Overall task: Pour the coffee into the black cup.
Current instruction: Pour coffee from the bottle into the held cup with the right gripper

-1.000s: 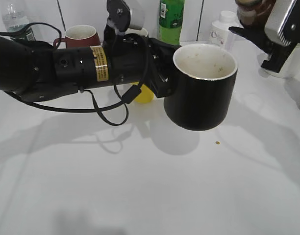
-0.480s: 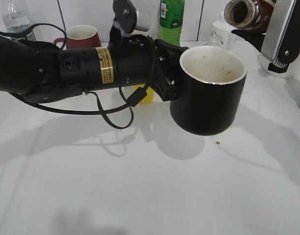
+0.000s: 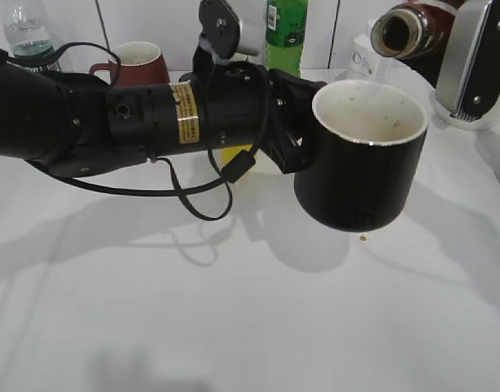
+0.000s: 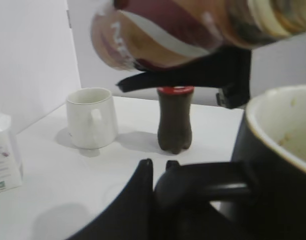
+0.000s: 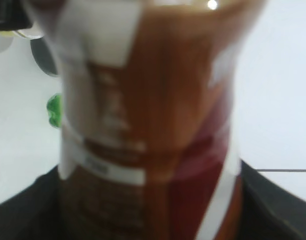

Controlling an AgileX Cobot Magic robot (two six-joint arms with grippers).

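Both grippers grip (jaws closed): left [image 4: 158,172] holds the black cup [image 3: 362,159], right the coffee [image 3: 409,28]; we risk overshooting the rim.

Slanted exterior view; 2 close wrist views, black cup [image 3: 363,159] shared.

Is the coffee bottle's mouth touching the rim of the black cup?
Apart. The exterior view shows the coffee bottle tilted above and behind the black cup, with white background showing between its mouth and the rim.

Probably lab bench: bare white table [image 3: 234,327], white wall panels [image 4: 28,55].
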